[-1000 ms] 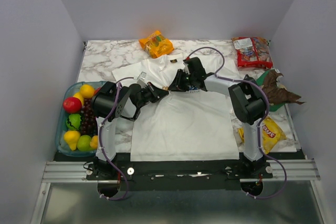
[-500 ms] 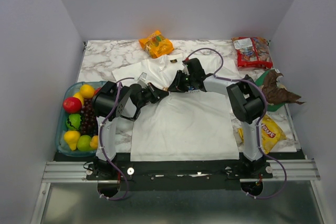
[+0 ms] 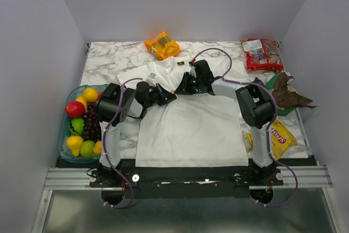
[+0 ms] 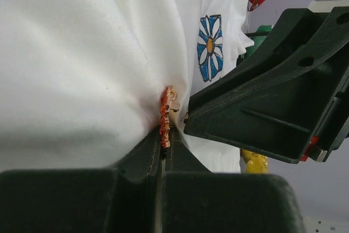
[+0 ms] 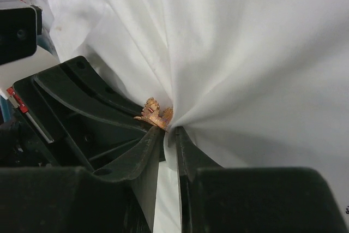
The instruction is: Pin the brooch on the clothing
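grey walls [image 3: 32,53] box in a marble table [image 3: 103,58]. a fruit tray [image 3: 59,148] sits left, snack bags [image 3: 162,45] behind and right. the white shirt [image 3: 191,129] lies mid-table. the left gripper [image 4: 162,141] pinches the brooch [image 4: 165,114] against a shirt fold, which the right gripper [image 5: 170,133] clamps. since a second ago the left arm [image 3: 112,129] has barely moved.
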